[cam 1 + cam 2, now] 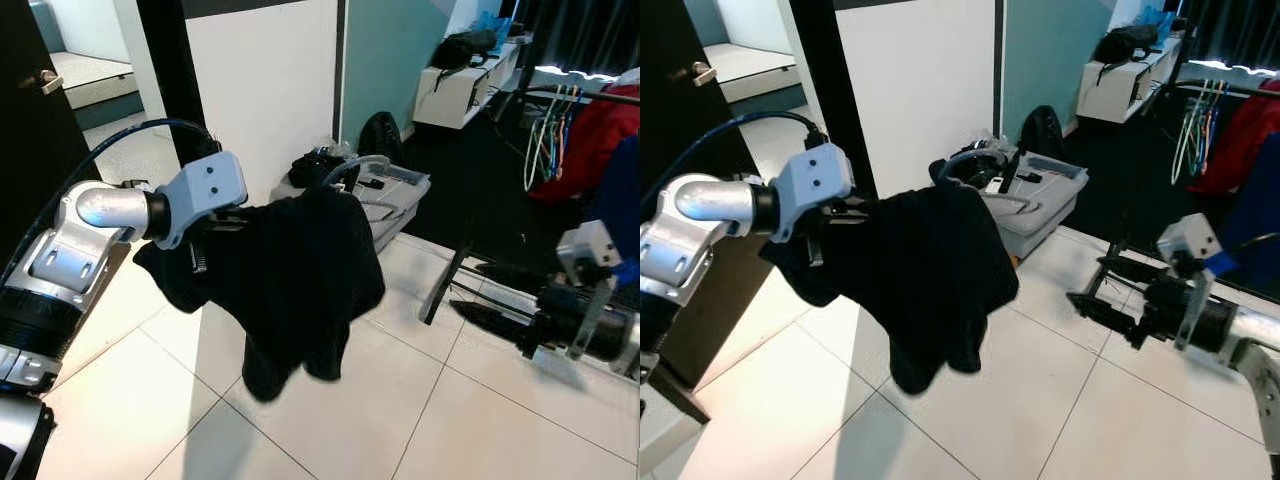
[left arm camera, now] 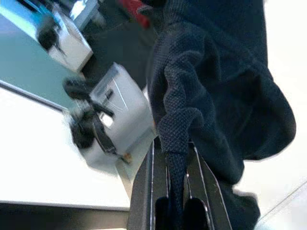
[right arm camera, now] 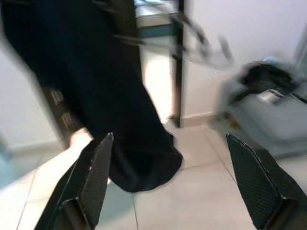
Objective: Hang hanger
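A black garment (image 1: 300,270) hangs in mid-air over the tiled floor, bunched and drooping. A pale curved hanger hook (image 1: 350,167) sticks up at its top edge; part of the hanger's frame also sticks out of the cloth. My left gripper (image 1: 212,238) is shut on the garment's left side, and the left wrist view shows a fold of the knit fabric (image 2: 201,96) pinched between the fingers (image 2: 146,191). My right gripper (image 1: 470,290) is low on the right, open and apart from the garment, with nothing between its fingers (image 3: 93,177).
A clothes rack (image 1: 585,95) with hangers and a red garment (image 1: 595,125) stands at the far right, one black leg (image 1: 442,285) reaching onto the tiles. A grey bin (image 1: 400,195) of items sits behind the garment. A dark door (image 1: 30,130) is at left.
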Robot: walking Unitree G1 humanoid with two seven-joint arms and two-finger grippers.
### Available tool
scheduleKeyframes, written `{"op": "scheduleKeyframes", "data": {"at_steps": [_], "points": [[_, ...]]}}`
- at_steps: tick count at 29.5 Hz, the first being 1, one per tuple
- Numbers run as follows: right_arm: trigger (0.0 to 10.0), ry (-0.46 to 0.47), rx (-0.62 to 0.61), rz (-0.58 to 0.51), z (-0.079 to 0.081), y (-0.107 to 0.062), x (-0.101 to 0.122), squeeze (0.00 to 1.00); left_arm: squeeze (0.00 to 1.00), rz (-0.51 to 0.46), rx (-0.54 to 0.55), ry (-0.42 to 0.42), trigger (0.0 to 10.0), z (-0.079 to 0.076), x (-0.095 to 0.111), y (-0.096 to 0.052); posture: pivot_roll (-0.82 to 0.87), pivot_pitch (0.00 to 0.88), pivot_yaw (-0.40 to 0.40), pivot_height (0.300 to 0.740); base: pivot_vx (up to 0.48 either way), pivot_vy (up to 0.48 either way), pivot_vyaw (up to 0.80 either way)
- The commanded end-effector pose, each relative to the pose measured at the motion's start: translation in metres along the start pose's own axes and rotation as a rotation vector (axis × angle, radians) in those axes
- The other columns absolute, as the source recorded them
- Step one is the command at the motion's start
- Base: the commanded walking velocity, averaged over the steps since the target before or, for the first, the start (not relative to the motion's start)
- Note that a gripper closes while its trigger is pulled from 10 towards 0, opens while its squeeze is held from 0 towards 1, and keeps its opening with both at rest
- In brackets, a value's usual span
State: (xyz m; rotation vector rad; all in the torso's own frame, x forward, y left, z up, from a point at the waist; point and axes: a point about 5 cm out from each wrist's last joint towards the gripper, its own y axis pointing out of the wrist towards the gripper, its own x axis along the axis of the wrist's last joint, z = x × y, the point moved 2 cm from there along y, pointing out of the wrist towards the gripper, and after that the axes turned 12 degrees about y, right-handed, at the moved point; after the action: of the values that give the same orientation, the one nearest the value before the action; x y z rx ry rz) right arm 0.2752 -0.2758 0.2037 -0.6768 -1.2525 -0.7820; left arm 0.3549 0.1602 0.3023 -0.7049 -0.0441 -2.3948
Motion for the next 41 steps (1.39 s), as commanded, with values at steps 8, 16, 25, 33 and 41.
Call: {"op": "scheduleKeyframes", "data": {"at_steps": [8,16,25,33,41], "points": [[10.0,0.42,-0.187,-0.159,-0.018,-0.003,-0.031,0.0,0.0,-0.198,0.08,-0.069,10.0,0.028,0.025,-0.008,-0.08,0.0,0.037,0.74,0.0,0.0,0.0],[10.0,0.717,-0.158,-0.139,0.009,0.023,-0.067,0.0,0.0,-0.356,0.094,0.033,10.0,0.017,0.038,-0.003,-0.09,0.0,0.036,0.74,0.0,0.0,0.0],[10.0,0.358,0.163,-0.05,0.041,-0.001,-0.04,0.0,0.0,-0.398,0.045,0.046,10.0,0.012,0.046,-0.001,-0.09,0.0,0.036,0.74,0.0,0.0,0.0],[10.0,0.209,0.454,0.017,0.066,-0.025,-0.001,0.0,0.0,-0.468,-0.01,0.059,10.0,0.01,0.062,0.0,-0.08,0.0,0.041,0.74,0.0,0.0,0.0],[10.0,0.1,0.627,0.113,0.086,-0.028,0.017,0.0,0.0,-0.496,-0.031,0.074,10.0,0.01,0.066,0.002,-0.08,0.0,0.043,0.74,0.0,0.0,0.0]]}}
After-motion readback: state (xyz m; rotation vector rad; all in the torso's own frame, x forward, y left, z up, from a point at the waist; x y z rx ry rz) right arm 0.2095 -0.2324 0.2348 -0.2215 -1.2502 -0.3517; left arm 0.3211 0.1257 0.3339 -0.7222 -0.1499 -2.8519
